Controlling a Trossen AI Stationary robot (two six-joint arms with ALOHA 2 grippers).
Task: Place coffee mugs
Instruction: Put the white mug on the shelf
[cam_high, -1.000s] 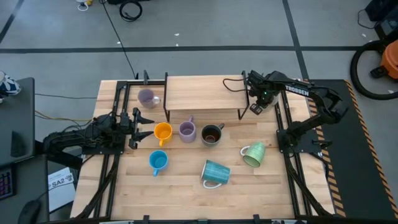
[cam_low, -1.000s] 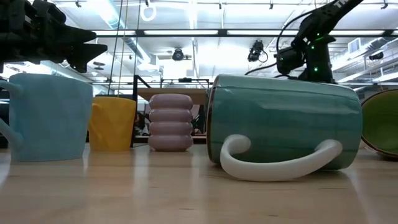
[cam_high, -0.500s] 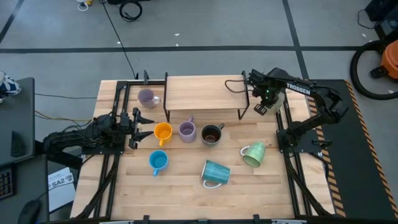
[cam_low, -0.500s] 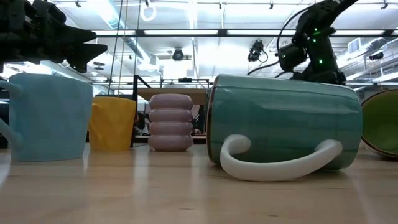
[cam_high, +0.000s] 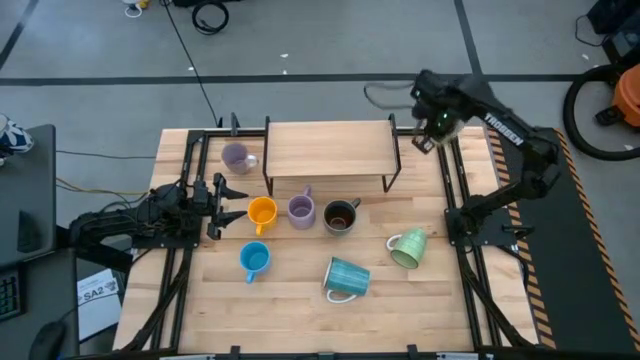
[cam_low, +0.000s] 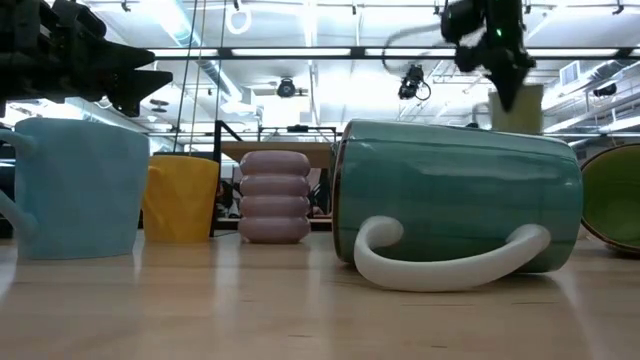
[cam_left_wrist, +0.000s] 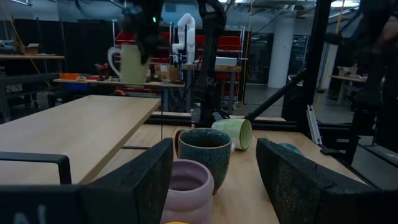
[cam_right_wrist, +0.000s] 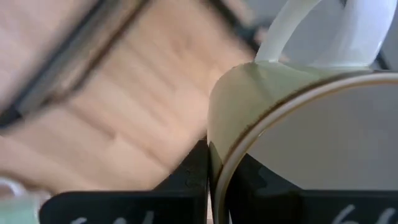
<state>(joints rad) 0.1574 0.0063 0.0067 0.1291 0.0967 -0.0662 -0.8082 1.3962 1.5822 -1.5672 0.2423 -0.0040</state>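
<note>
**Cream mug held aloft**

High view: I see my right gripper (cam_high: 432, 128) pinched shut on the cream mug (cam_high: 447, 131); my left gripper (cam_high: 232, 196) gapes wide, the orange mug (cam_high: 261, 212) just beyond its fingertips.

Right wrist view: the mug's rim sits clamped between my jaws.

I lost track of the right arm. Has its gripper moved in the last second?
Yes. The right gripper, shut on the cream mug, moved from the wooden shelf's right end to beyond its far right corner.

Wooden table (cam_high: 300, 300) with seven mugs (cam_high: 347, 278)
</note>
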